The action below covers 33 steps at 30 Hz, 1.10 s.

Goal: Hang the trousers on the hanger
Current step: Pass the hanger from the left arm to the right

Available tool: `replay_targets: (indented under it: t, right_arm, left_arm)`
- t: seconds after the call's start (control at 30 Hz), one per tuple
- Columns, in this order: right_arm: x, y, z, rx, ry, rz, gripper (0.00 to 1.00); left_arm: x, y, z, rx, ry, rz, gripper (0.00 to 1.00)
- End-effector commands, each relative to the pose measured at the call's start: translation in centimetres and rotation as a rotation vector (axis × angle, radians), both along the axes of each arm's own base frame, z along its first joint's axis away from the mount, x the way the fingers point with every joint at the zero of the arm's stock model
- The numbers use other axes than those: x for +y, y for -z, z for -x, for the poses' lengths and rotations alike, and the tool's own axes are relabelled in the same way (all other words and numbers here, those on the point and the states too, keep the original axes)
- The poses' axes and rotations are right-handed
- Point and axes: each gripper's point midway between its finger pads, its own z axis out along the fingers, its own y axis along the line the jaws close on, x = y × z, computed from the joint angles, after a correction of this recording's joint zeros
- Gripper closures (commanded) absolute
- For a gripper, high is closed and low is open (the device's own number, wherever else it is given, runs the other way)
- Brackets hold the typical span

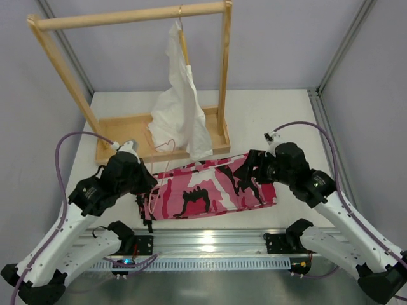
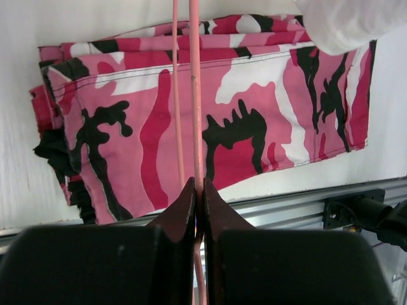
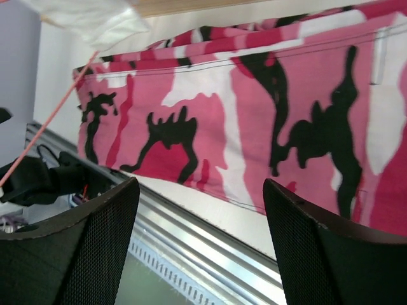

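Left gripper is pinching the thin pink wire hanger, jaws pressed onto the wire, holding it over the folded pink, white and black camouflage cloth trousers. These are lying flat on the white table near the front rail. Right gripper is sitting above the trousers' right part, jaws spread, gripping nothing. A plain white garment is hanging on the wooden rack behind.

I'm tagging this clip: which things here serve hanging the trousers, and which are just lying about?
For the job: the trousers; the pink wire hanger, pinched in the left gripper; the right gripper, open near the trousers.
Just there: the white garment; the wooden rack it hangs on.
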Motion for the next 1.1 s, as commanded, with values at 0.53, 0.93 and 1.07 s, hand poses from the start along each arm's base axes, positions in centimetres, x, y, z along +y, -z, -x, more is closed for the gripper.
replay_targets:
  t: [0.53,0.93,1.07]
  right_arm:
    - [15.5,-8.1,1.1,-0.090,-0.004,-0.196,0.30]
    - [21.4,-7.9,-3.9,-0.258,0.005,-0.001,0.37]
    - [21.9,-6.9,-5.3,-0.278,0.036,0.072,0.39]
  left_arm:
    - [-9.8,2.6,1.5,-0.181,-0.007,-0.018,1.00]
    - [-9.6,3.0,2.0,-0.194,0.038,0.005,1.00]
    - [-9.7,3.4,1.9,-0.198,0.042,0.010,1.00]
